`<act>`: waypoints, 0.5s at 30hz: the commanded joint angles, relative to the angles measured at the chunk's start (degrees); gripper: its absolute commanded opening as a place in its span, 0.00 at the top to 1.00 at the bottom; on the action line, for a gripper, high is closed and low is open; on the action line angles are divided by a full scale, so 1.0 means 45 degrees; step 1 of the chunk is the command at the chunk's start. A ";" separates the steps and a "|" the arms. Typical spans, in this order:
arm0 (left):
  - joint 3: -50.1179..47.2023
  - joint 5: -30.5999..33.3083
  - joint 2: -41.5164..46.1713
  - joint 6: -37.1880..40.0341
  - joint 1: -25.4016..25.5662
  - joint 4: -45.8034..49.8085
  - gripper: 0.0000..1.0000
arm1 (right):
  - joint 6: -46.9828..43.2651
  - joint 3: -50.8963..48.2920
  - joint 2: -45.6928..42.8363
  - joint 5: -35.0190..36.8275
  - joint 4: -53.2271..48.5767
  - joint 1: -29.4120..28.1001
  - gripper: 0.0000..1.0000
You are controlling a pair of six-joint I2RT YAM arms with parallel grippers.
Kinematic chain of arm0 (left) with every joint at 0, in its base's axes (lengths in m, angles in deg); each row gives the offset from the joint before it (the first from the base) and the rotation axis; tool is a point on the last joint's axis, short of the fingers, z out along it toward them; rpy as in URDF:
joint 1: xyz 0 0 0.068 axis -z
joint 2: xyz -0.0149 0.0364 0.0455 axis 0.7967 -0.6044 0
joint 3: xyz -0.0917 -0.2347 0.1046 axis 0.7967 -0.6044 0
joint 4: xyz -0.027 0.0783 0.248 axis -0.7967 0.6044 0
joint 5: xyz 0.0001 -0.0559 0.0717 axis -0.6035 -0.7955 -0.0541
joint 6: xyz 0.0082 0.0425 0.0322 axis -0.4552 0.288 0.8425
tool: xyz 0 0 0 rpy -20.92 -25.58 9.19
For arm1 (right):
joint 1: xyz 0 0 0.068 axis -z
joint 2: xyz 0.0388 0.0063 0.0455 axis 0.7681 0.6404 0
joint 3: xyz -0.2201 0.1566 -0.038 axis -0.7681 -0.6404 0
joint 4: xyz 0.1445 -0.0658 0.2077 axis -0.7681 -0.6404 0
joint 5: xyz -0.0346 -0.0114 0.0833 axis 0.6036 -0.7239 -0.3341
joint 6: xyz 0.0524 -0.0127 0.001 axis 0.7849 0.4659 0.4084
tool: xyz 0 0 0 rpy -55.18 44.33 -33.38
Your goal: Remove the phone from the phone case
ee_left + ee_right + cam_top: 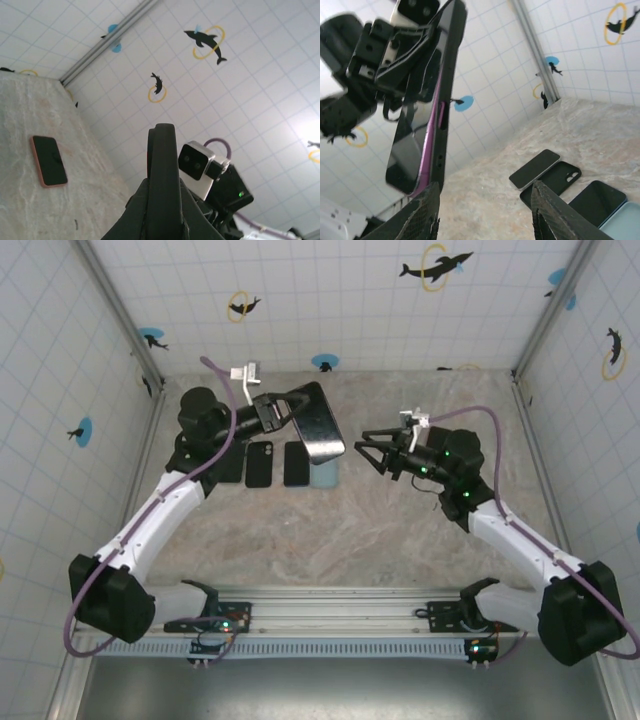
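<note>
Phone (pixel 318 422) up off bench (pixel 330 540), tilted, left hand (pixel 285 412) clamped on its left edge. Dark phone case (pixel 451 70) on it, purple strip along side. Right hand (pixel 364 452) near phone's right, not touching, fingers (pixel 427 212) spread, nothing between. Under phone on bench: black case (pixel 259 462), second handset (pixel 296 462), pale blue case (pixel 323 477).

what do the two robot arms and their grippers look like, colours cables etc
Both the left arm and right arm have white link shells between bulky black joints. A purple cable runs along each, looping up to a small white wrist camera. The left gripper and right gripper are black, with textured finger pads; green lights glow near the right wrist.
</note>
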 commanded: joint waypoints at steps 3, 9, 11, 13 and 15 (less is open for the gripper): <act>-0.0260 0.0867 0.0353 -0.1979 -0.0035 -0.1652 1.00 | 0.2816 -0.0361 -0.0169 0.1194 0.1985 -0.0365 0.53; -0.0582 0.1154 0.0327 -0.2495 0.0027 -0.2092 1.00 | 0.3121 -0.0227 0.0226 0.1140 0.2313 -0.0612 0.55; -0.0679 0.1345 0.0360 -0.2311 -0.0001 -0.1917 1.00 | 0.3115 -0.0155 0.0273 0.1178 0.2329 -0.0716 0.55; -0.0739 0.1333 0.0324 -0.2463 -0.0006 -0.2149 1.00 | 0.3110 -0.0028 0.0367 0.1116 0.2134 -0.0795 0.55; -0.0831 0.1324 0.0226 -0.2881 -0.0002 -0.2646 1.00 | 0.3118 0.0011 0.0497 0.1057 0.2070 -0.0849 0.56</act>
